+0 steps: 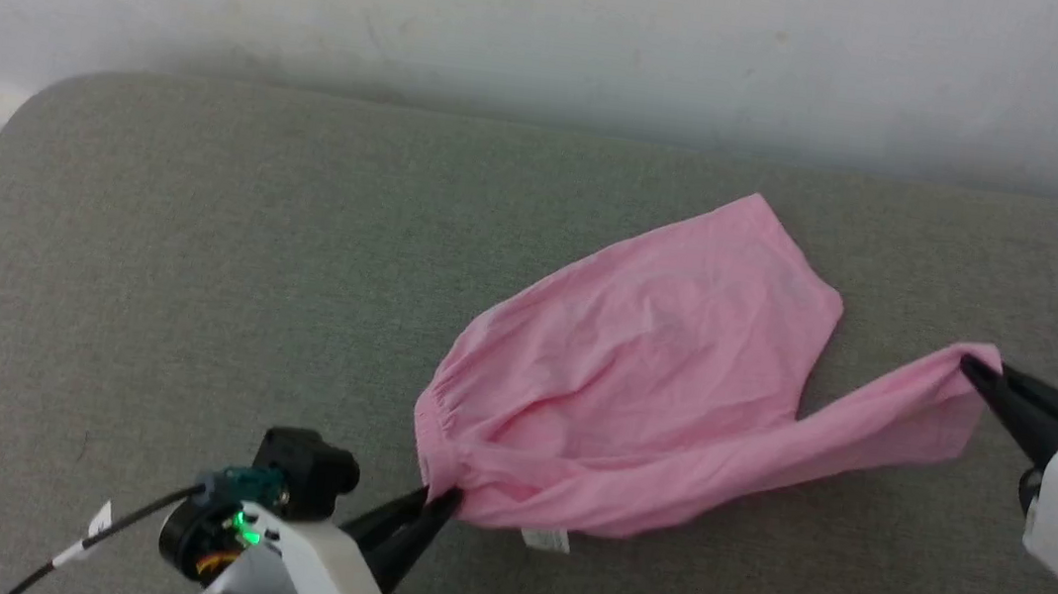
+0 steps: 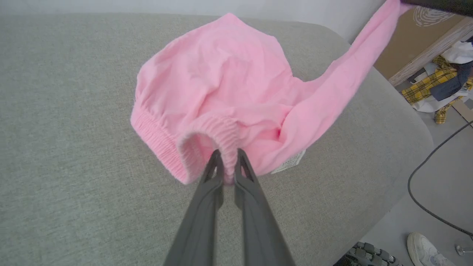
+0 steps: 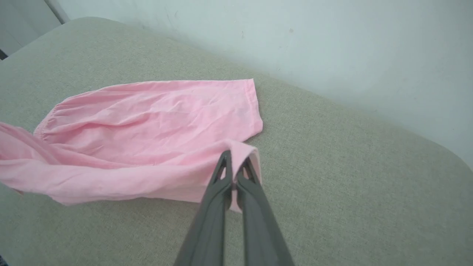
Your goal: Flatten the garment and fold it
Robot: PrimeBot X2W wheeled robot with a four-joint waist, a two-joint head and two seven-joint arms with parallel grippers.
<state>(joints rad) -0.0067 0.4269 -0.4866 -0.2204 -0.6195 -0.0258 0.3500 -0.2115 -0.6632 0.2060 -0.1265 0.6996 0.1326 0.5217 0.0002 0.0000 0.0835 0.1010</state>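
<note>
The left gripper (image 1: 446, 502) is seen clamped shut on the gathered elastic waistband (image 2: 151, 129), with a fold of it pinched between the two dark fingertips well above the grey fabric-covered table (image 1: 196, 249). Over at the table's right side, the right gripper (image 1: 969, 365) is closed on the hem corner of one leg (image 3: 251, 155), thin pink fabric nipped at the very tips.

Between the two grips, the pink shorts (image 1: 640, 370) are pulled out into a long strip running from the table's near edge up toward its right end. A shadow is cast on the table under that strip, so it appears lifted well off the surface. The rest of the shorts is spread on the table right of its middle, wrinkled but fairly flat, with the other leg (image 1: 763, 254) pointed toward the table's far edge and the pale wall (image 1: 560, 22) behind it.

A small white label (image 1: 546, 539) is seen hanging below the pinched waistband, over the table near its front edge. Past the table's rounded corner, in the left wrist view, a heap of clothes with yellow plaid (image 2: 432, 85), a dark cable (image 2: 425, 184) and a white shoe (image 2: 425, 251) are picked out on the floor.
</note>
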